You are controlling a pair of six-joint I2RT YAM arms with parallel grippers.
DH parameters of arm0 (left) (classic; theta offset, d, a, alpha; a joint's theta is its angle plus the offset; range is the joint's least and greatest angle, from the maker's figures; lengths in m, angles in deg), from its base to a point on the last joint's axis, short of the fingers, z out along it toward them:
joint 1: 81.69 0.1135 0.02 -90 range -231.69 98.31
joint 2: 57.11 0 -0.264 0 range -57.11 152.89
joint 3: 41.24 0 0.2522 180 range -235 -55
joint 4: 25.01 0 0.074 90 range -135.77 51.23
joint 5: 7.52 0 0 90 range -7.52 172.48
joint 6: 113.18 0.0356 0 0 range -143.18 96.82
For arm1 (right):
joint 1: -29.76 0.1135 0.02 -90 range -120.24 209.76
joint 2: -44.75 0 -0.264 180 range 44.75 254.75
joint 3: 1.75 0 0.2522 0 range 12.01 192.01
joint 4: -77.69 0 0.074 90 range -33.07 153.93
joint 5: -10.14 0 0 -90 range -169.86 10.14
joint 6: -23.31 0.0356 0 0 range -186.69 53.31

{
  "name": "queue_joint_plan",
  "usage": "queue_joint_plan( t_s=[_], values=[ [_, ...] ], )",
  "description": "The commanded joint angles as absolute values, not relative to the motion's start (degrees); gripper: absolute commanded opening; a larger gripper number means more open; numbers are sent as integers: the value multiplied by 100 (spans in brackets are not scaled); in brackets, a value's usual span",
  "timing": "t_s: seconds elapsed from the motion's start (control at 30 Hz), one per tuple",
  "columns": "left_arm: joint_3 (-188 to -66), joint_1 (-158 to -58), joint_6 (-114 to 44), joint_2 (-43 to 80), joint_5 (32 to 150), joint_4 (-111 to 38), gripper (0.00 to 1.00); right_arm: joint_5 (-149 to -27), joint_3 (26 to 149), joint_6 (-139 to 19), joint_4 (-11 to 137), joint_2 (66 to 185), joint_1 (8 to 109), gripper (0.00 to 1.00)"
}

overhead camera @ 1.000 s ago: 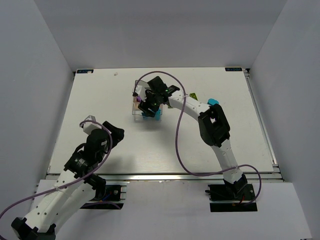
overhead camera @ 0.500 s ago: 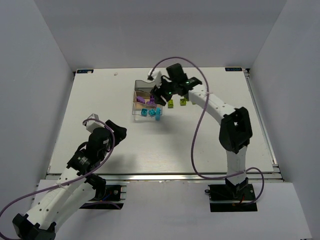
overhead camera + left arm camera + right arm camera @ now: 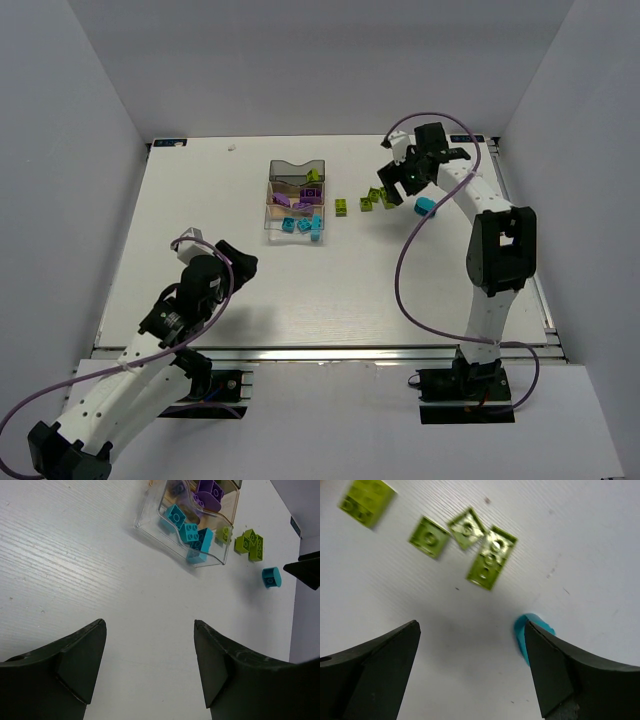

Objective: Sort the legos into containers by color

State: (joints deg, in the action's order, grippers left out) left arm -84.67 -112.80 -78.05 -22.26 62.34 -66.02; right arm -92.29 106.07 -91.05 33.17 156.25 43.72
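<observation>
Three containers stand in a row: a smoky grey bin [image 3: 297, 170] with a lime brick, an amber bin [image 3: 275, 206] [image 3: 232, 497] with purple bricks [image 3: 209, 490], and a clear bin [image 3: 272, 232] [image 3: 150, 522] with cyan bricks [image 3: 190, 531]. Loose lime legos [image 3: 366, 202] [image 3: 491, 557] lie to the right of the bins. A rounded cyan lego [image 3: 425, 207] [image 3: 526, 630] lies beyond them, half hidden by my right finger. My right gripper [image 3: 398, 190] [image 3: 471, 625] hovers open over bare table beside that cyan piece. My left gripper [image 3: 236, 262] [image 3: 150, 625] is open and empty, well short of the bins.
White walls close in the table on the left, far and right sides. The right arm's purple cable [image 3: 400, 260] loops over the table's right half. A metal rail [image 3: 330, 350] runs along the near edge.
My right arm has swung from over the bins to the right, above the loose lime and cyan bricks, and its jaws have spread wider. The left arm has only shifted slightly.
</observation>
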Motion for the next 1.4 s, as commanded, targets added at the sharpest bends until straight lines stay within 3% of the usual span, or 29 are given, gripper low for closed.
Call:
queue_joint_plan(
  t_s=[0.0, 0.43, 0.83, 1.03, 1.17, 1.33, 1.37],
  values=[
    [-8400, -11263, -7750, -2187, 6332, -6391, 80, -8665, 11114, -9814, 2712, 15996, 4110, 89],
    [-8418, -11263, -7732, -2064, 6385, -6356, 80, -8232, 11906, -11046, 2052, 16990, 3600, 89],
    [-8426, -11263, -7732, -1994, 6385, -6338, 80, -8443, 12363, -11204, 1726, 17553, 3512, 77],
    [-8444, -11263, -7706, -1914, 6403, -6295, 80, -8557, 12364, -11222, 1639, 17632, 3468, 58],
    [-8479, -11263, -7688, -1871, 6411, -6286, 80, -8698, 12363, -11213, 1568, 17579, 3451, 40],
    [-8488, -11263, -7679, -1862, 6411, -6286, 80, -9084, 12346, -11125, 1516, 17272, 3451, 27],
    [-8488, -11263, -7671, -1853, 6403, -6268, 80, -9155, 12346, -11047, 1507, 17202, 3451, 20]
  ],
)
